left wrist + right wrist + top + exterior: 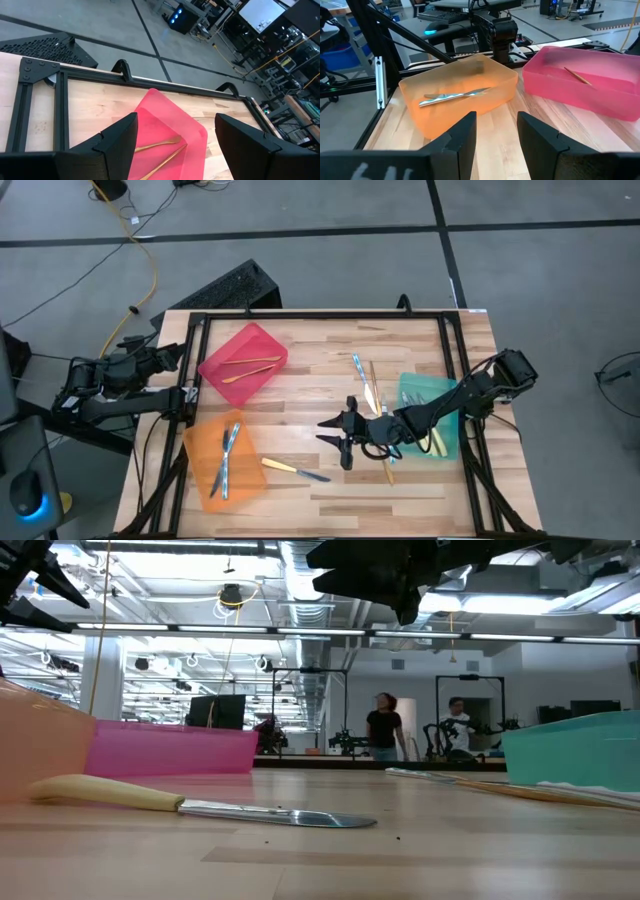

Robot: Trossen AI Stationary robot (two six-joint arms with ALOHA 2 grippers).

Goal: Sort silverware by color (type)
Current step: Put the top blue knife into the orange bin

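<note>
Silverware (296, 470) on table, green bin (449, 442) arm-covered

Knife (295, 470) lies between bins (225, 462); loose cutlery (365, 385), perhaps three, behind right pincer (338, 434).

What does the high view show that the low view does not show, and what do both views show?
Only the high view shows the orange bin holding silvery-blue pieces, gold pieces inside the red bin, and the left gripper waiting at the table's left edge. Only the low view shows people in the room behind. Both show the yellow-handled knife on the table and the green bin.
</note>
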